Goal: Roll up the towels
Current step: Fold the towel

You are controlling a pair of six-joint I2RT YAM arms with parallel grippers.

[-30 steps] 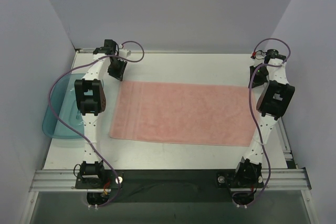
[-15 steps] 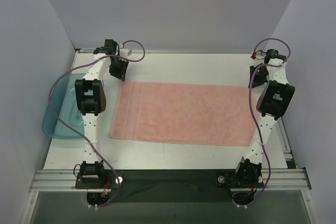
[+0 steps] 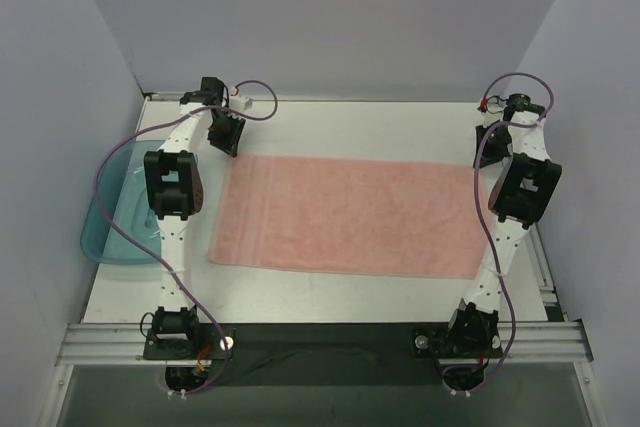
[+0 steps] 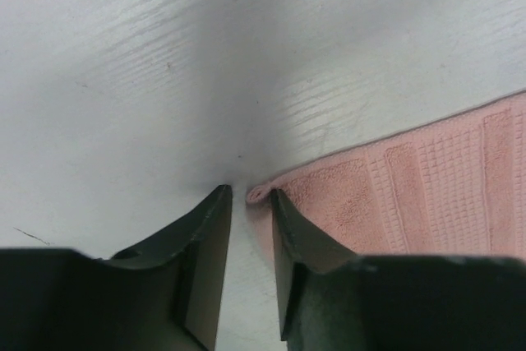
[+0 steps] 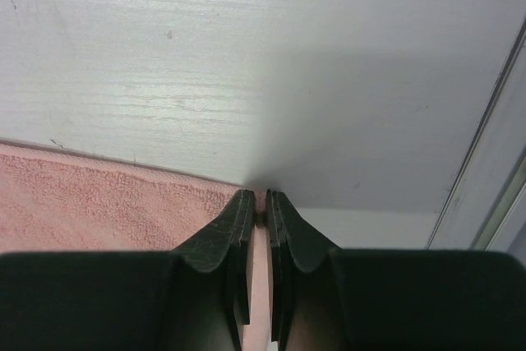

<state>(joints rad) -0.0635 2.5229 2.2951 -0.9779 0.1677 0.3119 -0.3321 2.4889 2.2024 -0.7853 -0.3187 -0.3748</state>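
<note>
The salmon-pink towel lies flat and unrolled across the middle of the white table. My left gripper is down at its far left corner. In the left wrist view that gripper is open, with the curled corner tip of the towel just ahead of the gap and one finger resting on the cloth. My right gripper sits at the far right corner. In the right wrist view it is shut on the edge of the towel, and pink cloth shows between the jaws.
A translucent teal tray sits at the table's left edge, beside the left arm. A metal rail runs along the table's right edge close to the right gripper. Lilac walls enclose the far, left and right sides.
The left wrist has shifted slightly at the towel's far left corner and its cable loop has drawn in. The towel and the right arm have not moved.
</note>
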